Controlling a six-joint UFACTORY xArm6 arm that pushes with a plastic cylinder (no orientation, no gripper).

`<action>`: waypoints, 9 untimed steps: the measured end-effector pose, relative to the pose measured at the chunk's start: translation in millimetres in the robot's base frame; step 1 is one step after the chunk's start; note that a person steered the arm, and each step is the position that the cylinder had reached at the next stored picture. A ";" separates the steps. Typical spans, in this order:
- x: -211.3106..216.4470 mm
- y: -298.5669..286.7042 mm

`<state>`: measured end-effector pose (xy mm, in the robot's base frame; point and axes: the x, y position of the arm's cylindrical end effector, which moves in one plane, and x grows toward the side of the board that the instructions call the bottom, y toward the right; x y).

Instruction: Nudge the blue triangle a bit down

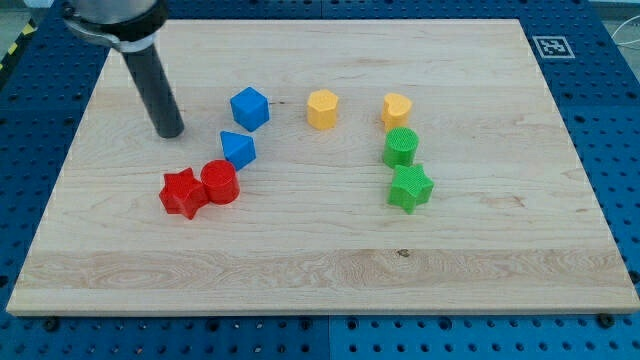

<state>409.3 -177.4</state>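
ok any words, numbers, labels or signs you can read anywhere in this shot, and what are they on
No readable words, letters or numbers anywhere in the view.
Only sign: a black-and-white square marker at the top right corner of the wooden board; it carries a pattern, not text.
The blocks, including the blue triangle, bear no print.
My tip, left of the blue triangle, is unmarked.

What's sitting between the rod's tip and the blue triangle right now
Nothing. In the camera view, only bare wood separates my tip from the blue triangle. The blue cube sits above that stretch, the red cylinder below it.
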 end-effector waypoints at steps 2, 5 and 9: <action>2.7 16.0; 3.8 35.3; 12.0 41.5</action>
<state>421.3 -135.9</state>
